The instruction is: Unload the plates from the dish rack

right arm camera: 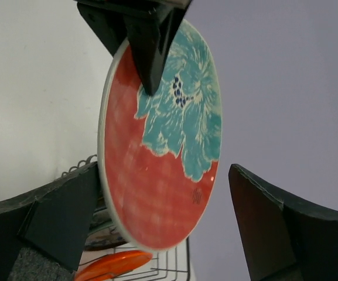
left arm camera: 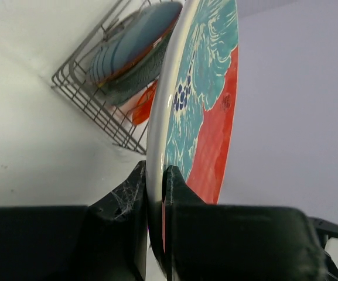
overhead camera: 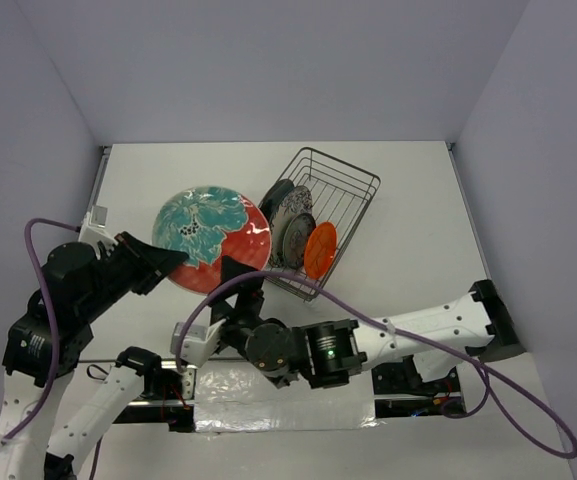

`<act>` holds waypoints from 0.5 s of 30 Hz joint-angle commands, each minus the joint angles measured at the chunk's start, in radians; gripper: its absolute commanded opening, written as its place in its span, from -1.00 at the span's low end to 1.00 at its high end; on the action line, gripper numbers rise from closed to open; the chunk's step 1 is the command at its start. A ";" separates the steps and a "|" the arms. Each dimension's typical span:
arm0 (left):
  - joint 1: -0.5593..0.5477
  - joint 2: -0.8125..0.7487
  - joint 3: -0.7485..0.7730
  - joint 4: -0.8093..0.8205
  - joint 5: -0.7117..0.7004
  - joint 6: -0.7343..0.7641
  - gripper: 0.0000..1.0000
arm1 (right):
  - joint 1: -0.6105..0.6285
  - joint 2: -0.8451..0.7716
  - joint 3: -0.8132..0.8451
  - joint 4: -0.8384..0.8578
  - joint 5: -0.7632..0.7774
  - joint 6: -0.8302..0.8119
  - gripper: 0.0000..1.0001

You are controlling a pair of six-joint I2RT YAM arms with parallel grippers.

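Just left of the dish rack (overhead camera: 366, 180), the red-and-teal plate (overhead camera: 211, 235) is held face up at a tilt, its rim clamped between the jaws of the left gripper (left arm camera: 156, 181). The right gripper (right arm camera: 164, 211) straddles the near edge with its jaws wide apart and no grip. More plates (overhead camera: 293, 225) stand in the rack. This looks like a hand-over. Next, the right arm should back clear, and the left arm can then lay the plate flat on the table (overhead camera: 418, 240).
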 commanded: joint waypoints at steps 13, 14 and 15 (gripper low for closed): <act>0.171 0.346 0.123 0.275 -0.395 0.062 -1.00 | 0.014 -0.690 -0.070 -0.294 0.074 0.742 1.00; 0.208 0.361 0.114 0.339 -0.361 0.067 -1.00 | 0.012 -0.703 -0.067 -0.321 0.077 0.773 1.00; 0.244 0.402 0.096 0.368 -0.325 0.068 -1.00 | 0.014 -0.712 -0.069 -0.353 0.092 0.798 1.00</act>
